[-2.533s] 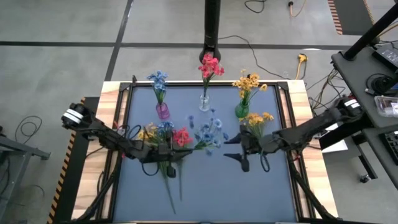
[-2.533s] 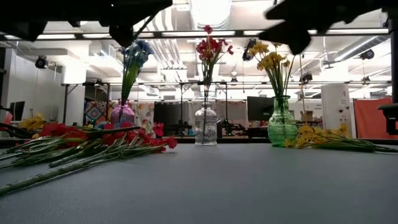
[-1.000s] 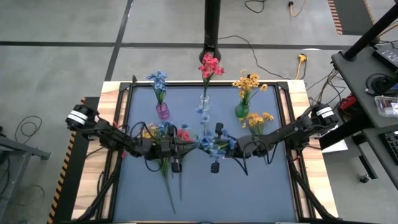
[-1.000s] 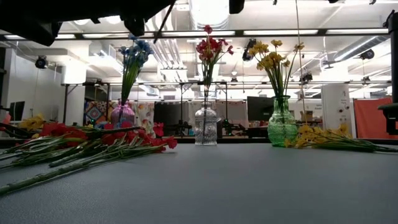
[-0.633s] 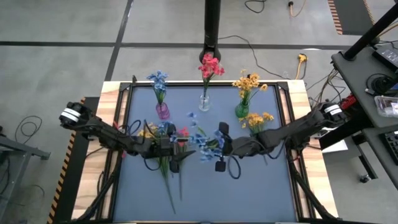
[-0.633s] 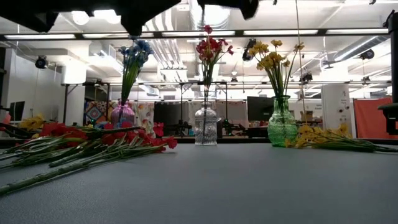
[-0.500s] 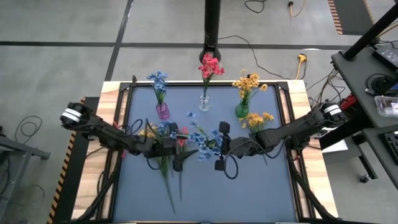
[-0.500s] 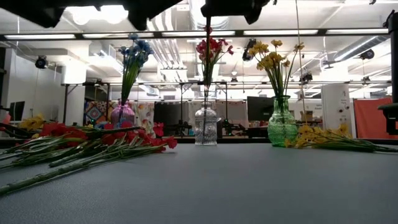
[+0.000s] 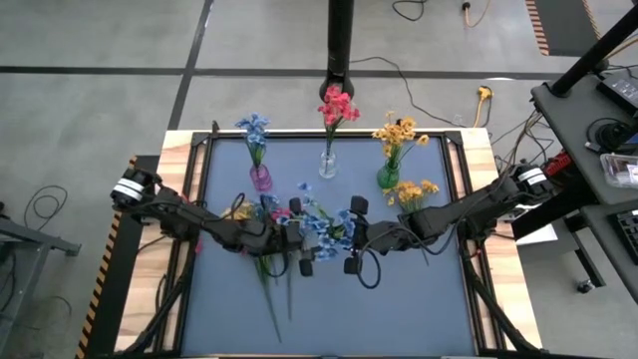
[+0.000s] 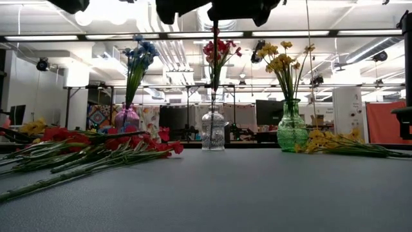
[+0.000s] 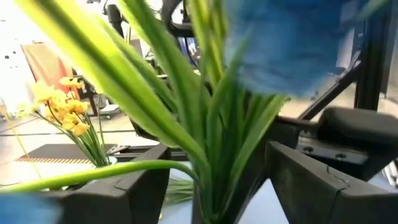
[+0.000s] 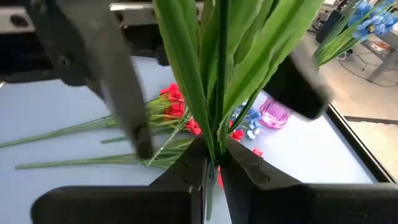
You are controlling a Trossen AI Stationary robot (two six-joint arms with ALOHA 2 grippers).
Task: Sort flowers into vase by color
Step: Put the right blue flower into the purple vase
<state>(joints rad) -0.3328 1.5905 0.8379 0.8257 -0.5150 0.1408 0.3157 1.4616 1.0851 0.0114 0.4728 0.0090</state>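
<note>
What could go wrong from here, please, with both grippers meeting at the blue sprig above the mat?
The right gripper is shut on the blue sprig just under its leaves, and the open left gripper straddles the same stem, so a mistimed handover could drop it onto the loose red flowers. The grippers are also close enough to collide.

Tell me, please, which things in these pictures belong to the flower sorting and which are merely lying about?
Part of the job:
blue sprig, held between both grippers
right gripper, shut on its stem
left gripper, open around it
purple vase
clear vase
green vase
loose flowers on the mat

Just lying about:
floor cables
side bench
</note>
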